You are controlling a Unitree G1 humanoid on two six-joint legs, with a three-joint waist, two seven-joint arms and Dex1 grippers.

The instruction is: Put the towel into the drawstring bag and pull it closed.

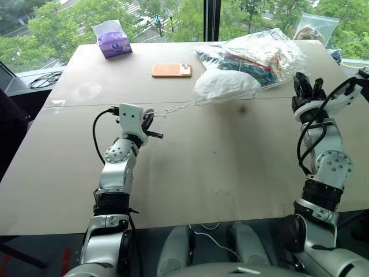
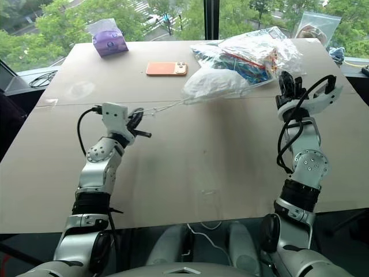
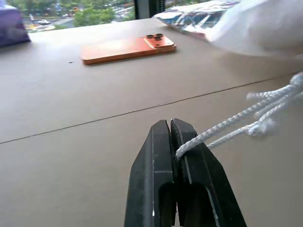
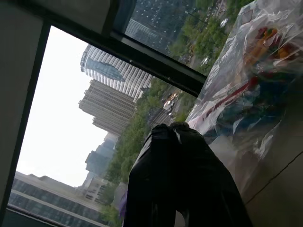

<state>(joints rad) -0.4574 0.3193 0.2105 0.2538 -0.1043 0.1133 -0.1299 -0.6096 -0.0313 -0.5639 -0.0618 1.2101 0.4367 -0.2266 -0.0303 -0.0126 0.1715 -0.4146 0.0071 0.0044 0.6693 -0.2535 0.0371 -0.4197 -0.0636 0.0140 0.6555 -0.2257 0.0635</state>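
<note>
One white drawstring bag (image 1: 226, 85), bulging and gathered at its mouth, lies on the worktop (image 1: 219, 167) against a clear plastic bag (image 1: 262, 55) of colourful items. Its cords (image 3: 236, 124) run taut to the left gripper (image 3: 169, 127), whose jaws pinch them. The right gripper (image 1: 304, 86) stands raised near the worktop's right edge, jaws closed. Bare worktop spreads between both arms.
</note>
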